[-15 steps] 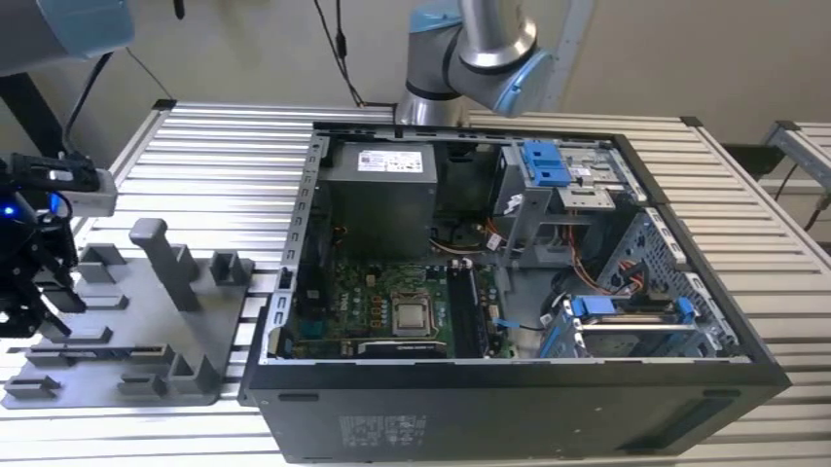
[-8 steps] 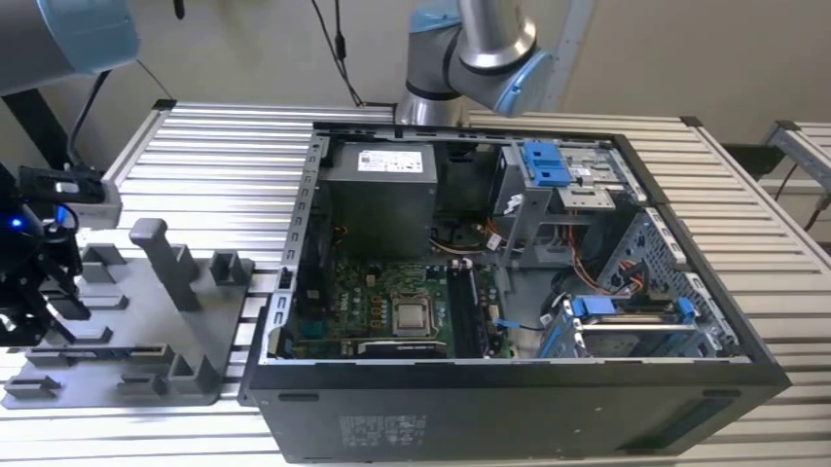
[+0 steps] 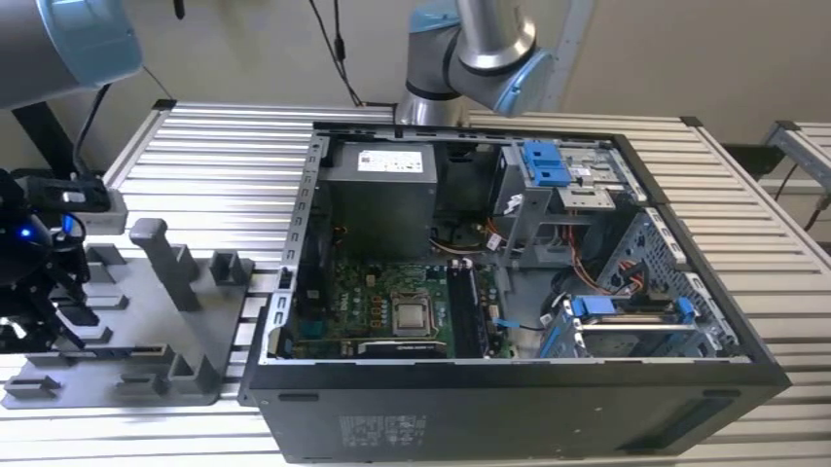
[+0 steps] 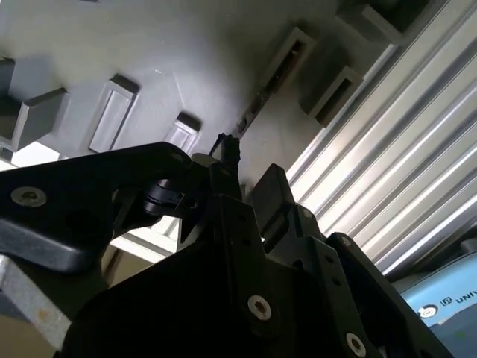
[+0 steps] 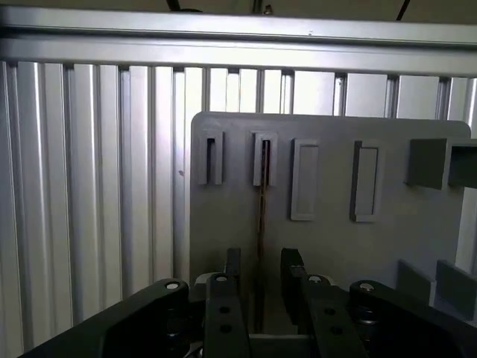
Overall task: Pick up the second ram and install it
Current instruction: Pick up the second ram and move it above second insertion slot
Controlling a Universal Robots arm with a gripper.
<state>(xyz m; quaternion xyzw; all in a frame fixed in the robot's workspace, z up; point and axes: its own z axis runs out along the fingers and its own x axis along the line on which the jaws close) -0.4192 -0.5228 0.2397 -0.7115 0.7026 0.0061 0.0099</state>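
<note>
Second ram (image 5: 261,216): slim stick, seen edge-on in the first wrist view as a thin dark line. It is stood on edge on the grey tray (image 5: 328,239), with its far end seated in one of the raised slot holders. It is kept on the tray, outside the computer case, and is not yet installed.

Hand (image 5: 261,262): dark, placed directly over the ram. Its fingers (image 5: 292,274) are held apart, one on each side of the ram's edge, and a gap is visible on both sides. In the exterior view the hand (image 3: 33,311) is found at the far left, above the tray (image 3: 143,311).

Tray: flat grey plastic fitted with upright posts and rectangular slots. It is laid on the slatted aluminium worktop (image 3: 221,156), just beside the case.

Computer case (image 3: 520,409): black, opened, set in the middle of the worktop. A green motherboard (image 3: 377,302) with a square silver chip (image 3: 413,316) is mounted inside.
</note>
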